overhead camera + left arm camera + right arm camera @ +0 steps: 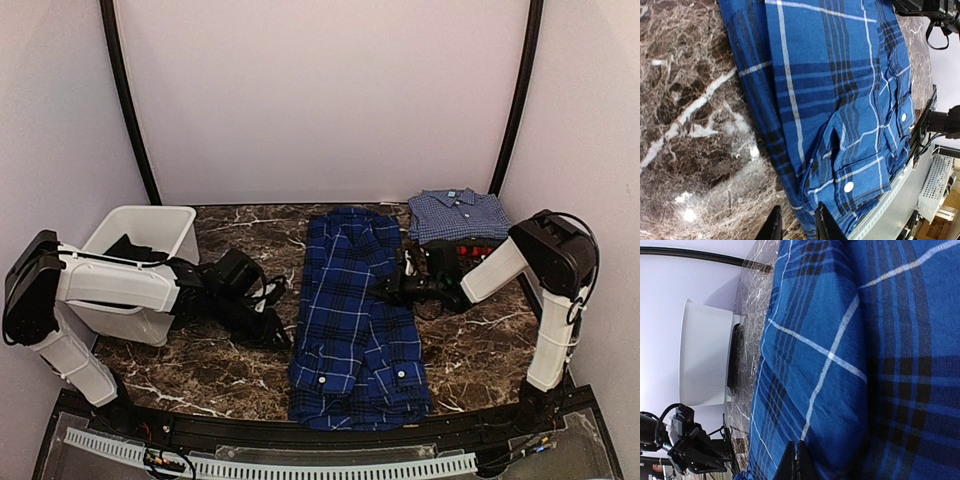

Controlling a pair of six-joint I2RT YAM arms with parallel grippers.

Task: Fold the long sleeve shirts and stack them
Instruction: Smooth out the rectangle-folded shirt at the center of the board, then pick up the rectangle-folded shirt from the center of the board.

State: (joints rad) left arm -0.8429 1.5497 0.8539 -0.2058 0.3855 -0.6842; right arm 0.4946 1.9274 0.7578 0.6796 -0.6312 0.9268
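The deep-blue plaid shirt (352, 315) lies as a long narrow strip down the middle of the marble table (470, 350). A lighter blue check shirt (458, 212) sits folded at the back right, with a bit of red cloth (478, 250) in front of it, mostly hidden by my right arm. My left gripper (797, 227) hovers low at the plaid shirt's (840, 100) left hem, jaws a little apart, with marble and the hem's edge in the gap. My right gripper (796, 462) is shut, its tips against the plaid cloth (850, 365) at the strip's right side.
A white bin (140, 235) holding something dark stands at the back left behind my left arm; the right wrist view shows the bin (705, 360) too. The table's black front rail (330, 435) runs just below the shirt's cuffs. Pale walls close in the sides.
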